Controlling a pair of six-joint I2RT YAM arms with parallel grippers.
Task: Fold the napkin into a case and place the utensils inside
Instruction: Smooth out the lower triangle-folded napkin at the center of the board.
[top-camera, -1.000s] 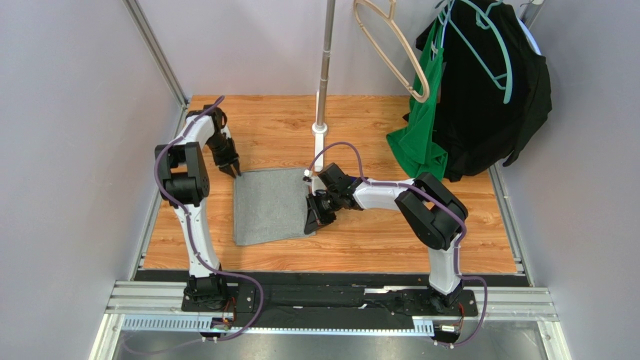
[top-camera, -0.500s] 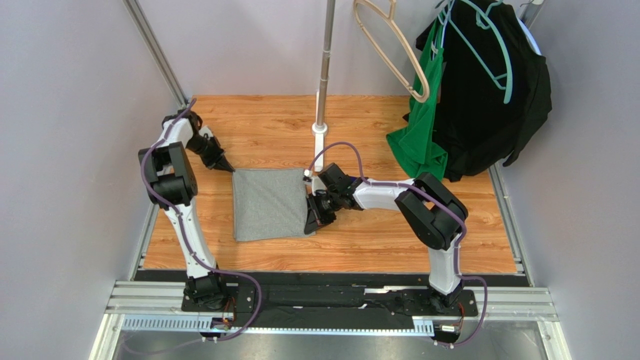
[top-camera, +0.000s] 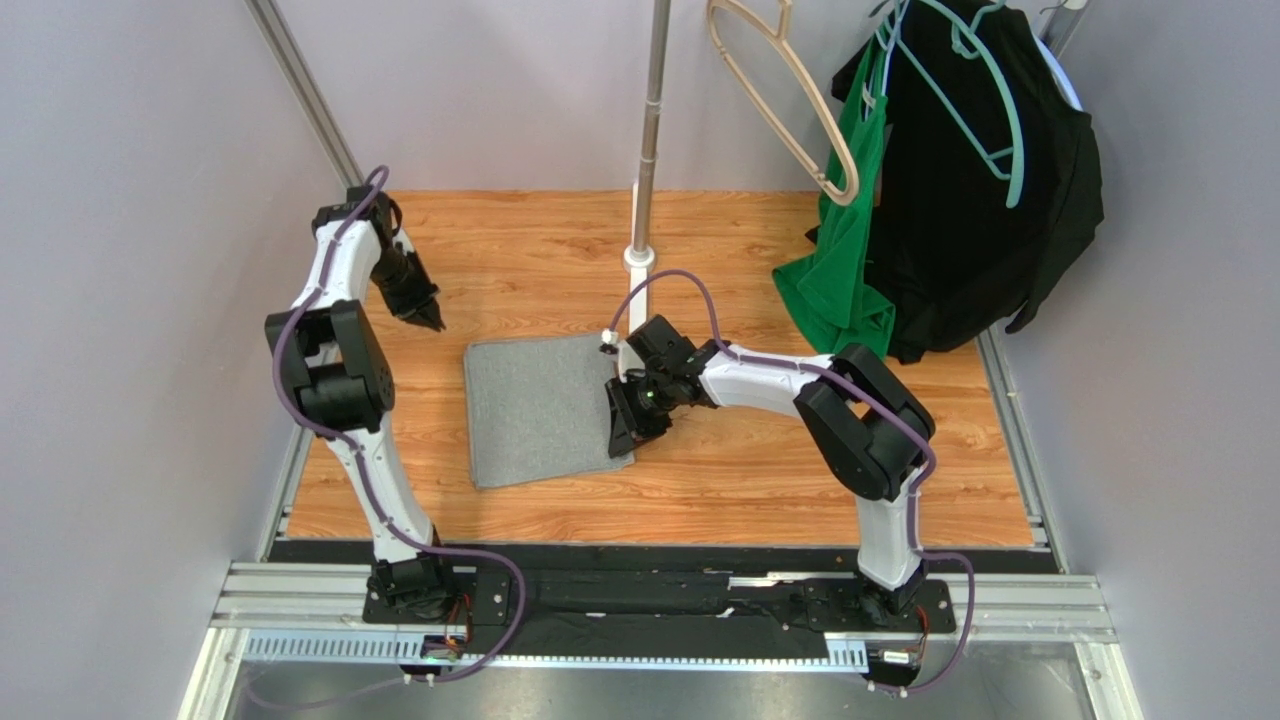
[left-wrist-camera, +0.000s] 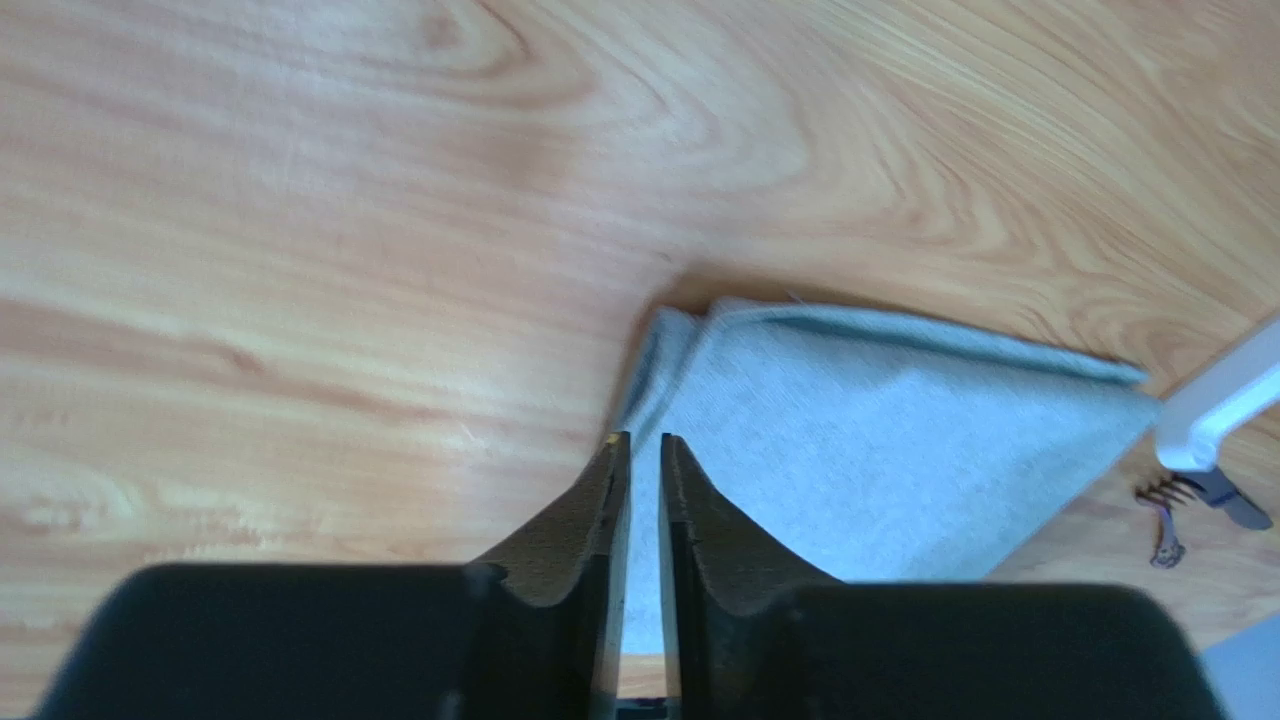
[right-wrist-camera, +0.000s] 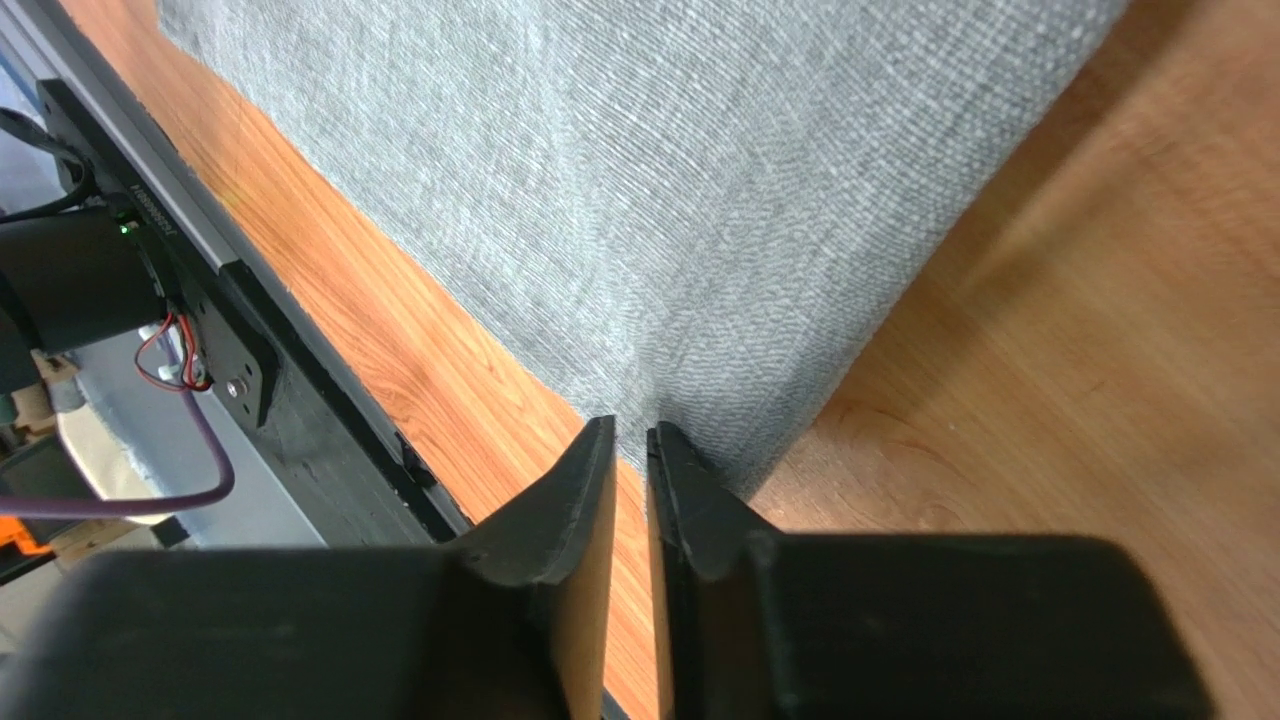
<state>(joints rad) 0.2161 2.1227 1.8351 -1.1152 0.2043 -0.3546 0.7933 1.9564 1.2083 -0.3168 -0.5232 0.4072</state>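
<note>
Since both grippers have let go of it, the soft heather-grey rectangular cloth napkin (top-camera: 544, 408) now lies alone and flat, folded to a thick, almost square pad on the left-middle part of the light brown wooden table (top-camera: 751, 480). One second ago the left gripper (top-camera: 427, 317) was at the napkin's far left corner. Now it hangs apart from it, nearer the far left corner of the table, and its black fingers (left-wrist-camera: 594, 510) stand a little parted with nothing between them. The right gripper (top-camera: 619, 440) stays at the napkin's right edge, near the front corner. Its fingers (right-wrist-camera: 571, 510) are also slightly parted, and the cloth edge lies just beyond the tips, not pinched.

I judge that one fold is finished and released. The napkin is not yet the narrow long case, so more folding is needed. The utensils I cannot find with certainty in any view.
</note>
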